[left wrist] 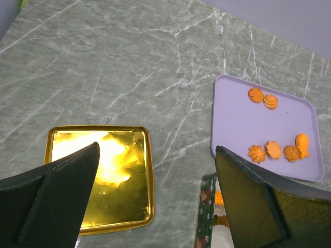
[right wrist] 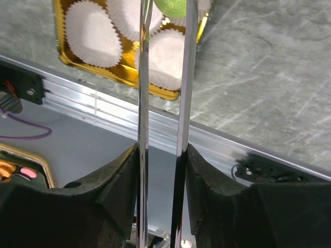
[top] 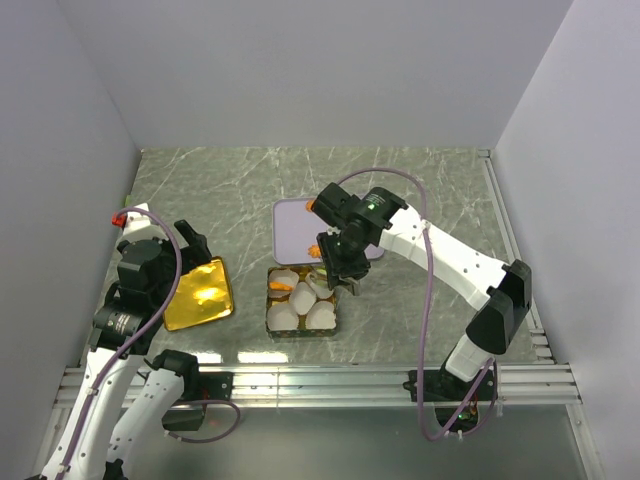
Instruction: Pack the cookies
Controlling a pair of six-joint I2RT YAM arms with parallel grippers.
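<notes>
My right gripper [right wrist: 161, 155] clamped on metal tongs [right wrist: 143, 103], green cookie [right wrist: 170, 5] pinched at tips over tin [right wrist: 98, 72] | left gripper [left wrist: 158, 175] spread, holding nothing | orange cookies [left wrist: 273, 150] on lilac tray [left wrist: 232, 119] | I judge them light, brittle: pinch edges gently.

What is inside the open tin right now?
White paper cups fill the tin, an orange cookie among them. A green cookie shows between the tongs. The right gripper hides the far right corner.
</notes>
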